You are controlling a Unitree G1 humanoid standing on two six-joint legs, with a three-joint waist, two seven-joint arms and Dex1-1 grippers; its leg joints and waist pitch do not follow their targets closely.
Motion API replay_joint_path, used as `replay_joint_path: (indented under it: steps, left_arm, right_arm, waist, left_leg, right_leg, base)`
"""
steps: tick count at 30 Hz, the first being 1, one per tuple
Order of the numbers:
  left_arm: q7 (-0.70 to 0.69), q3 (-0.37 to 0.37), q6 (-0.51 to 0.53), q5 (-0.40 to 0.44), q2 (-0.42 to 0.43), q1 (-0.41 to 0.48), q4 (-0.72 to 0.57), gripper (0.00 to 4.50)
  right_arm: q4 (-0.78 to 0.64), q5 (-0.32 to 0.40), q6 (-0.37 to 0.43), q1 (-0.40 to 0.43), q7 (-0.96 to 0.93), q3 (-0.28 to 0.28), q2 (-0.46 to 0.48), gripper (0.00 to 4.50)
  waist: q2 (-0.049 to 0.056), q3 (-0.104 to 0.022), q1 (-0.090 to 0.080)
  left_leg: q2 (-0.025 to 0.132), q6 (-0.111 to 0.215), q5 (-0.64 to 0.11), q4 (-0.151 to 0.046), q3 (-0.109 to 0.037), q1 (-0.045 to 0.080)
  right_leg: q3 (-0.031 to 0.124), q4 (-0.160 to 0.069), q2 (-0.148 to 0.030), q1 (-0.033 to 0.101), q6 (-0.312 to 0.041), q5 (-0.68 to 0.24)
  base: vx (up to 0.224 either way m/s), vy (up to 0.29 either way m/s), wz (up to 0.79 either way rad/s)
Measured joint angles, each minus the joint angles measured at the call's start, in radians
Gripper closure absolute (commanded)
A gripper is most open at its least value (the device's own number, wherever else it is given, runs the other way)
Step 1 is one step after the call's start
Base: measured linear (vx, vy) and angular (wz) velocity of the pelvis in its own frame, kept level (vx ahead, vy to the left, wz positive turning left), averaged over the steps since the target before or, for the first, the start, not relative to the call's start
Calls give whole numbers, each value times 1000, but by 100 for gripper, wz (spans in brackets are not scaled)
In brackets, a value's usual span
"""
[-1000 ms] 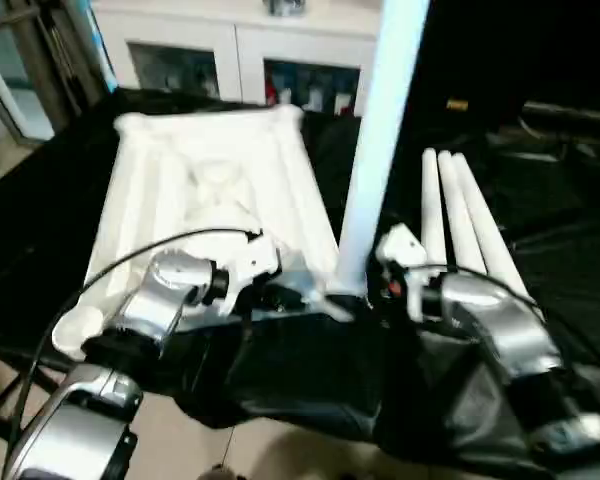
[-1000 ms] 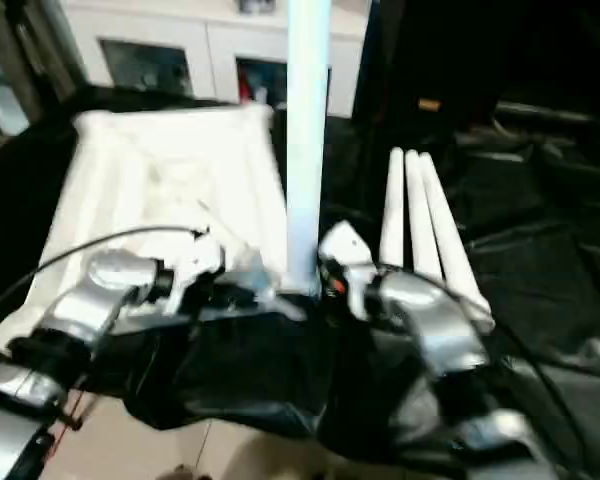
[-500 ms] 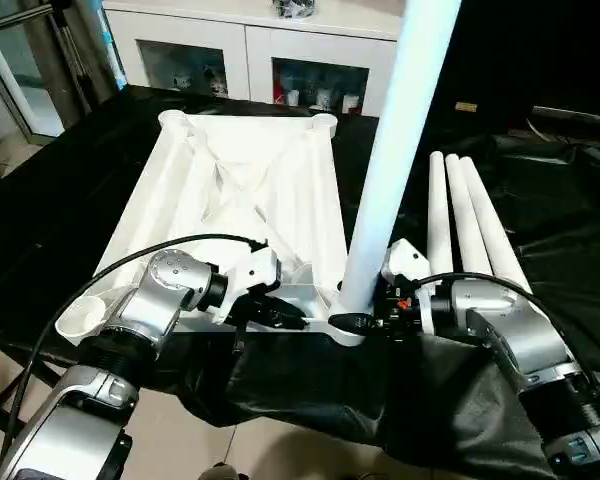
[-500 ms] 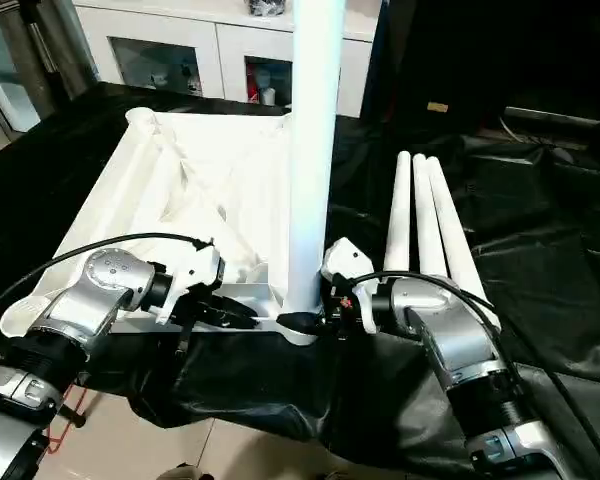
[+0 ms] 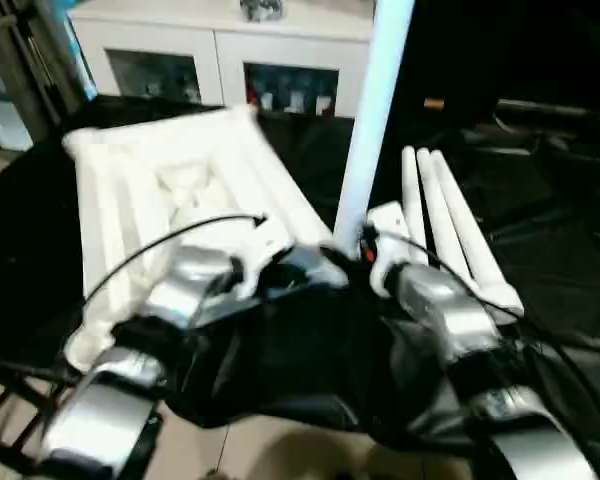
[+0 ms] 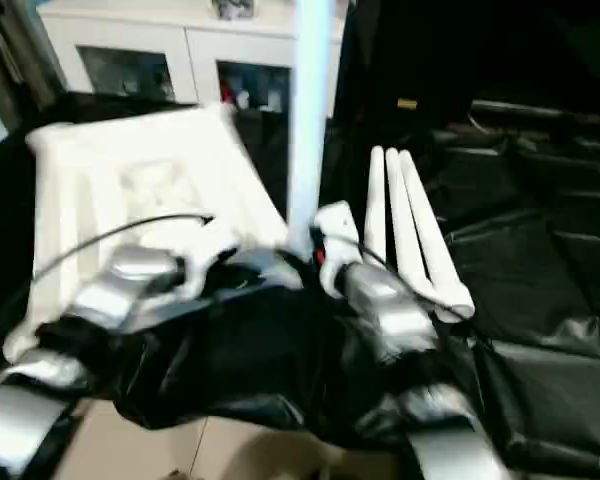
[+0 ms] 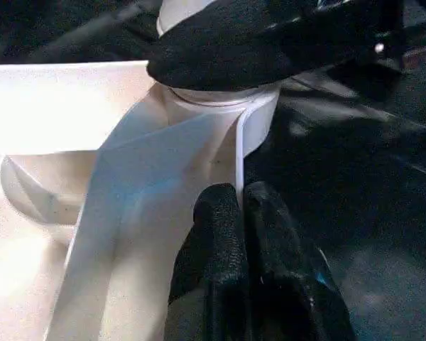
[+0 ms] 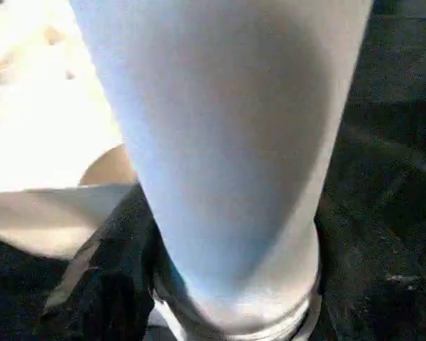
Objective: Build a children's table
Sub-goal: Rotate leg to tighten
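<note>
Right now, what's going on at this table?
The robot is fitting a leg into the near corner socket of the upside-down tabletop. The leg stands upright in the socket with the right gripper at its base. The left gripper, shut, pinches the tabletop's rim beside the socket. Three more legs lie side by side on the black sheet.

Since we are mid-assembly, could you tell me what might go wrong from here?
The upright leg stands tall in the tabletop's near corner socket; if it is not fully seated, it could tip. The left gripper is shut on a thin rib by that socket and might slip, letting the tabletop shift.
</note>
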Motion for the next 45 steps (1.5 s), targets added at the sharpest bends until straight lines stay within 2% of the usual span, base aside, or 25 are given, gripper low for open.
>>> replay_joint_path:
  steps: [3, 5, 8, 11, 14, 19, 21, 24, 28, 29, 33, 34, 40, 43, 45]
  left_arm:
    - [9, 6, 0, 2, -7, -4, 6, 450]
    - [14, 7, -3, 4, -7, -4, 6, 450]
    - [13, 6, -11, 7, -7, -4, 6, 450]
    - [-6, 6, -24, 7, 1, 0, 6, 450]
    - [-56, 0, -41, 7, 22, 20, -19, 450]
    - [-188, -14, -76, -7, 74, 61, -74, 450]
    - [-240, -26, -92, -13, 86, 75, -94, 450]
    - [-313, -46, -94, -29, 98, 86, -116, 450]
    - [-377, -62, -98, -31, 111, 94, -135, 450]
    - [-388, -65, -99, -31, 112, 97, -140, 450]
    - [-420, -69, -99, -38, 122, 98, -145, 450]
    - [-423, -70, -99, -39, 124, 98, -146, 450]
    - [-430, -69, -99, -40, 131, 103, -151, 450]
    - [-400, -59, -91, -36, 135, 103, -148, 450]
    - [-317, -35, -81, -27, 124, 97, -122, 450]
  right_arm:
    - [29, -15, -34, -11, -11, -6, 9, 185]
    - [43, -25, -47, -18, -12, -10, 13, 129]
    - [49, -25, -67, -18, -2, -10, 14, 106]
    - [47, -26, -71, -14, 38, -10, 6, 106]
    - [-7, -25, -70, 27, 147, 17, -37, 106]
    - [-139, -20, -54, 107, 390, 94, -161, 106]
    - [-193, 2, -28, 135, 483, 111, -211, 106]
    - [-250, 12, 6, 154, 588, 141, -264, 106]
    - [-304, 13, 32, 171, 684, 171, -311, 106]
    - [-314, 13, 39, 174, 692, 176, -314, 131]
    - [-330, 21, 63, 177, 718, 180, -322, 142]
    - [-336, 21, 67, 178, 720, 180, -322, 168]
    - [-347, 19, 75, 186, 713, 180, -312, 180]
    - [-331, 7, 70, 183, 649, 167, -274, 180]
    - [-259, -9, 53, 156, 518, 132, -195, 181]
  waist:
    - [1, -1, 1]
    - [2, -1, 1]
    - [2, -1, 1]
    - [2, -1, 0]
    - [2, -1, 3]
    - [2, -1, 9]
    - [3, -1, 19]
    - [3, -1, 30]
    - [3, -1, 35]
    - [3, -1, 35]
    - [3, -1, 35]
    - [3, -1, 35]
    - [3, -1, 32]
    - [3, -1, 25]
    - [3, -1, 10]
  left_leg:
    - [0, 0, 0, 0, 0, -1]
    - [0, 0, 0, 0, 1, -1]
    - [0, 0, 0, 0, 1, -1]
    - [0, 0, 0, 0, 1, -1]
    - [0, 0, 0, 0, 1, -1]
    - [0, 1, 0, 0, 1, -1]
    - [0, 1, 0, 0, 1, -1]
    - [1, 1, 0, 0, 1, -1]
    - [1, 1, 0, 0, 1, -1]
    - [1, 1, 0, 0, 1, -1]
    - [1, 1, 0, 0, 1, -1]
    - [1, 1, 0, 0, 1, -1]
    - [1, 1, 0, 0, 1, -1]
    - [1, 0, 0, 0, 1, 0]
    - [1, 0, 0, 0, 1, 0]
  right_leg:
    - [0, 0, 0, 1, -4, 2]
    - [1, -1, 0, 1, -4, 2]
    - [1, -1, 0, 0, -4, 2]
    - [1, -1, 0, 0, -4, 2]
    - [1, -1, 0, 0, -3, 2]
    - [1, -2, 0, 1, -3, 1]
    - [1, -2, 0, 1, -3, 1]
    - [1, -2, 0, 1, -3, 1]
    - [1, -2, 0, 2, -1, 0]
    - [1, -2, 0, 2, -1, 0]
    - [1, -2, 0, 2, 0, -1]
    - [1, -2, 0, 2, 0, 0]
    - [1, -2, 0, 2, 0, 0]
    - [1, -2, 0, 3, 1, -1]
    - [0, -2, 0, 4, 3, -2]
  base:
    - [0, 0, 0]
    - [0, 0, 0]
    - [0, 0, 0]
    - [0, 0, 0]
    - [0, 0, 0]
    - [0, 0, 0]
    - [0, 0, 0]
    - [0, 0, 0]
    - [0, 0, 0]
    - [0, 0, 0]
    - [0, 0, 0]
    - [0, 0, 0]
    - [0, 0, 0]
    - [0, 0, 0]
    - [0, 0, 0]
